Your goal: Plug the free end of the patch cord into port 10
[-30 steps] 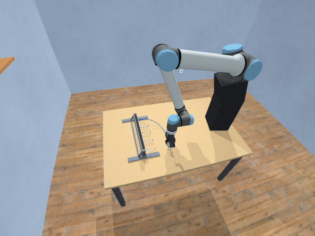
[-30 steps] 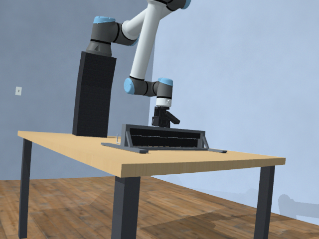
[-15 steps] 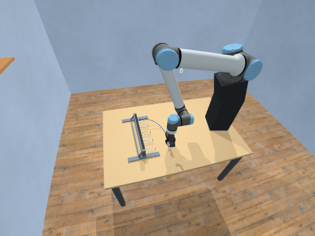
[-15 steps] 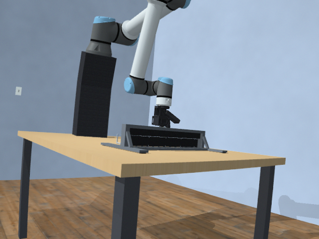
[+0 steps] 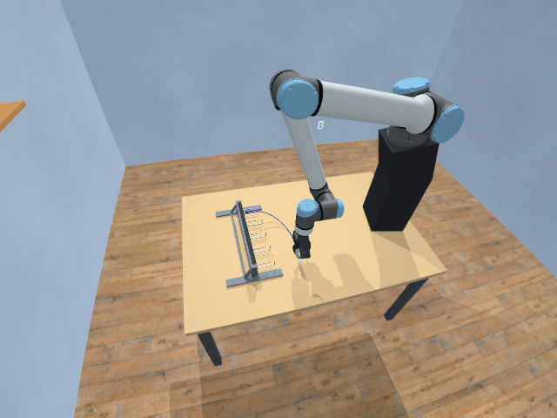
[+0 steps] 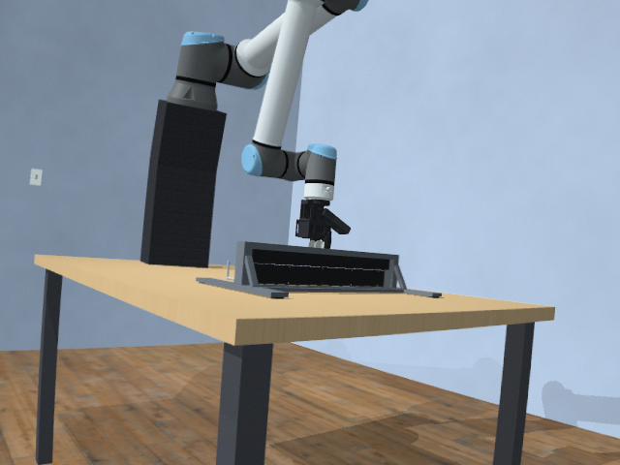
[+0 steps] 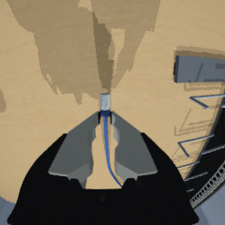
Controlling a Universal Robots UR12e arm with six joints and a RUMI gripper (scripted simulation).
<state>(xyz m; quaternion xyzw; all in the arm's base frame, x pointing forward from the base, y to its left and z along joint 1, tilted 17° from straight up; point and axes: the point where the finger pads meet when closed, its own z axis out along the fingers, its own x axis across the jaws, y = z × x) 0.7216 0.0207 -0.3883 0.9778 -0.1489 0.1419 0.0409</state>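
My gripper points straight down and is shut on the free plug of the blue patch cord. The plug's pale tip pokes out below the fingertips, just above the table. The cord arcs from my fingers back to the far end of the grey rack. The rack stands upright on its two flat feet, to the left of my gripper in the top view. In the exterior view my gripper hangs behind the rack's top bar. I cannot tell which way the latch faces.
The tan table carries the rack and the arm's black pedestal. Thin wire cable guides stick out of the rack towards my gripper. The arm's shadow falls on the table beside the plug.
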